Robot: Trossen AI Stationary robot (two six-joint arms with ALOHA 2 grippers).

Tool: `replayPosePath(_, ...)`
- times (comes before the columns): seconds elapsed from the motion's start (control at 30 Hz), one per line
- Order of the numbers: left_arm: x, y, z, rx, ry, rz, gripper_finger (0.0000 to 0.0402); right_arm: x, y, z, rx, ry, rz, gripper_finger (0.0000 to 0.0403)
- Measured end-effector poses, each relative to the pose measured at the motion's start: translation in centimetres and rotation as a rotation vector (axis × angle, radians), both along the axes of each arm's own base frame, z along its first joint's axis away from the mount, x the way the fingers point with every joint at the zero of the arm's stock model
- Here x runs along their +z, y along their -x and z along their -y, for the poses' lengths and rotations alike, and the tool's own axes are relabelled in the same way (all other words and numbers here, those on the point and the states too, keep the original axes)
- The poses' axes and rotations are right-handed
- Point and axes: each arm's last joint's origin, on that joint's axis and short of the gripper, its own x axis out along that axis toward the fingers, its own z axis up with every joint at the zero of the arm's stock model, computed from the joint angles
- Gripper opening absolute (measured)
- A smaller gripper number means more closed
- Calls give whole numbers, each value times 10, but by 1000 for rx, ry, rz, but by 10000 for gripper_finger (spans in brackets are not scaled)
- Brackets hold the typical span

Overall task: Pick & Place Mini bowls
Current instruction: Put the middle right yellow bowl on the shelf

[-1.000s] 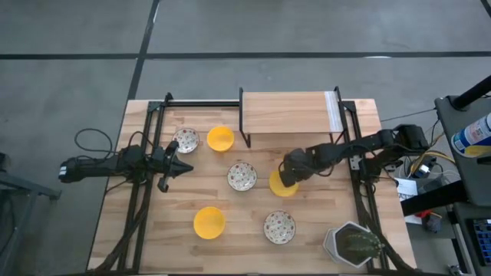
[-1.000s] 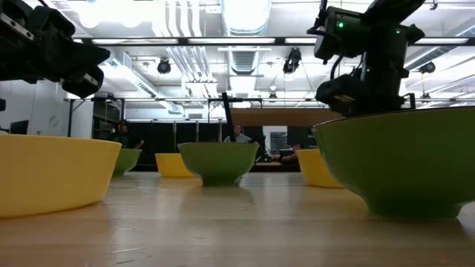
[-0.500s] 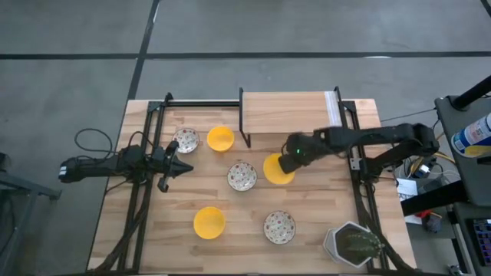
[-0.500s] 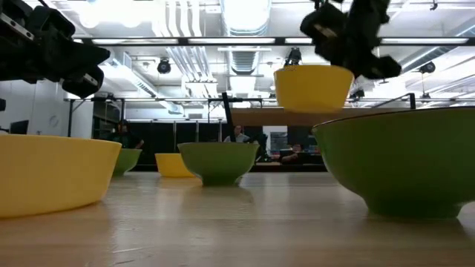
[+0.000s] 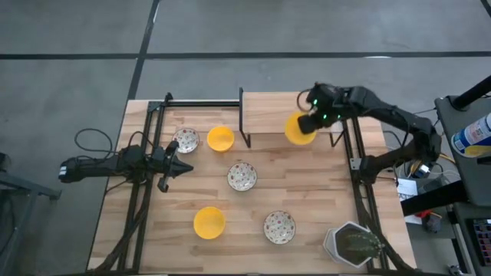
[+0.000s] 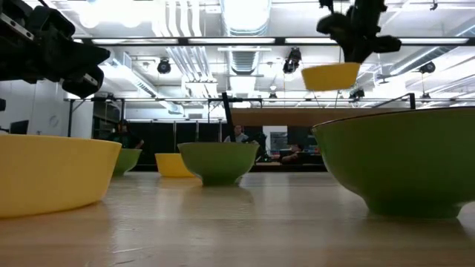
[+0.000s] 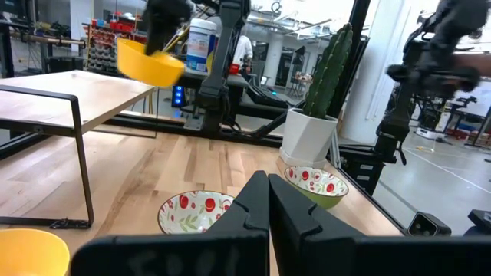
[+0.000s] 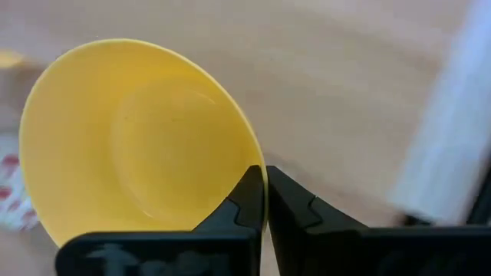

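Observation:
My right gripper (image 5: pixel 309 125) is shut on a plain yellow mini bowl (image 5: pixel 298 129) and holds it in the air above the front edge of the raised wooden shelf (image 5: pixel 276 111). On the table stand two more yellow bowls (image 5: pixel 220 139) (image 5: pixel 209 222) and three red-speckled white bowls (image 5: pixel 185 139) (image 5: pixel 242 176) (image 5: pixel 279 227), each on its base. My left gripper (image 5: pixel 182 166) waits shut and level over the table's left part, with nothing in it. My right gripper pinches the yellow bowl's rim (image 8: pixel 256 170), one finger inside the bowl and one outside its wall. The fingers come steeply from above. The bowl (image 6: pixel 330 76) hangs below them, lifted clear of table and shelf, slightly tilted.
A grey hexagonal pot with a cactus (image 5: pixel 353 245) stands at the near right corner. Black metal frames (image 5: pixel 146 176) (image 5: pixel 360 180) run along both sides of the table. The shelf's black legs (image 5: pixel 244 126) stand at the far middle.
My right gripper has lifted the yellow bowl off the table's middle right, risen, and swung toward the far edge and somewhat right, arriving over the shelf's front edge. The bowl now hangs clear in the air. The left arm has kept still.

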Motion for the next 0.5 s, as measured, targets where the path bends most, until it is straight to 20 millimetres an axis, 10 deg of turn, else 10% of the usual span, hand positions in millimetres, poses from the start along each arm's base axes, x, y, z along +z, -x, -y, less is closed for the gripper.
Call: replayPosePath(0.5, 0, 0, 0, 0, 0, 0, 0, -15, 55, 87, -248, -86, 3, 8)
